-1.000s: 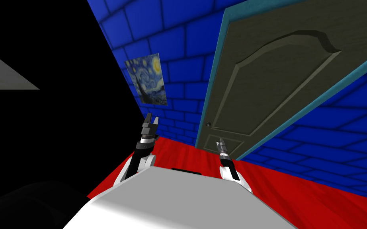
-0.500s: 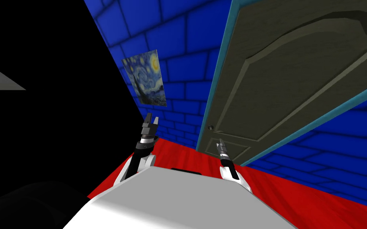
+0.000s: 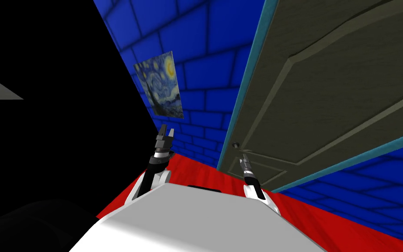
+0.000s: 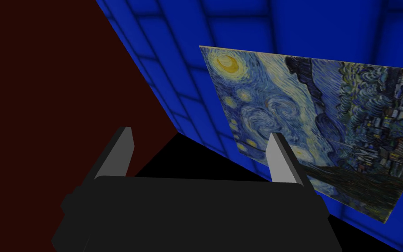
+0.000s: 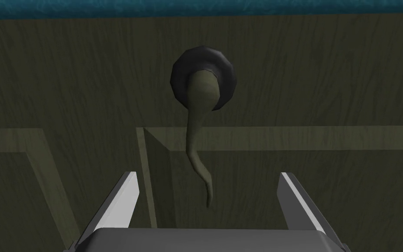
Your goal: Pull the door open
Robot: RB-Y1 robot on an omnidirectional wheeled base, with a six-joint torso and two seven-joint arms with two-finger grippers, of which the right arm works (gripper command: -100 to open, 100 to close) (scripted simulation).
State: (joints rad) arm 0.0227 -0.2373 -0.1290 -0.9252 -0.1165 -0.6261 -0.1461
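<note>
Both fingers (image 5: 125,194) of the right tool (image 5: 207,174) stand spread before the olive door (image 5: 65,78), its lever handle (image 5: 195,131) just ahead between them, untouched; left tool (image 4: 200,131) likewise spread.

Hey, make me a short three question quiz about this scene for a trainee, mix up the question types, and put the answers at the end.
1. True or false: the right gripper is shut on the door handle.
2. The left gripper points towards: A a window, B a painting, C a shelf.
3. Fill in: the frame around the door is coloured ___.
Key: 1 false, it stands open, apart from the door handle; 2 B; 3 teal.
</note>
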